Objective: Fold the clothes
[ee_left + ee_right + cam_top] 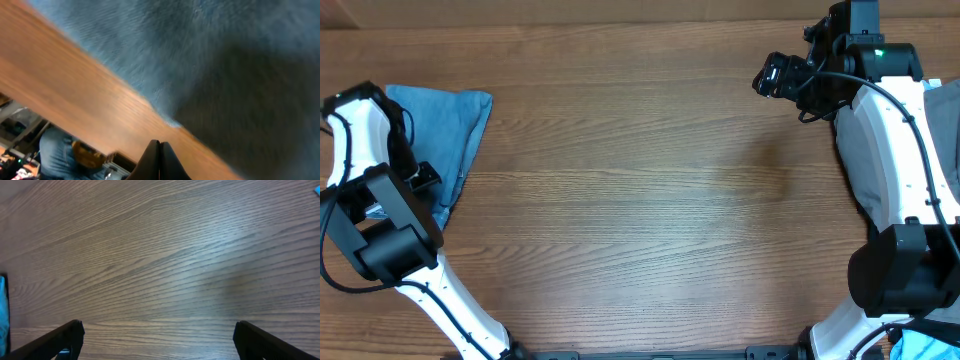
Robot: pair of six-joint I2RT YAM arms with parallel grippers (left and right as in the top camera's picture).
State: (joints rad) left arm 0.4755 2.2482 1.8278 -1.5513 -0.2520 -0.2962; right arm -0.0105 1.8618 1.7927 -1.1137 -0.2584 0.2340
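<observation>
The light-blue denim jeans (445,125) lie bunched at the table's far left edge, partly under my left arm. In the left wrist view the denim (200,55) fills the upper right, blurred, with bare wood beside it. My left gripper (160,152) is shut, fingertips pressed together with no cloth between them, just above the wood near the denim's edge. My right gripper (775,75) hangs at the back right over bare table. It is open (160,335), with nothing between its fingers. Grey trousers (852,150) lie under the right arm.
A bright-blue garment (920,345) shows at the bottom right corner. Beyond the table's left edge (75,130), more denim (52,150) and clutter lie below. Bare wooden tabletop (650,180) spans the middle between the two arms.
</observation>
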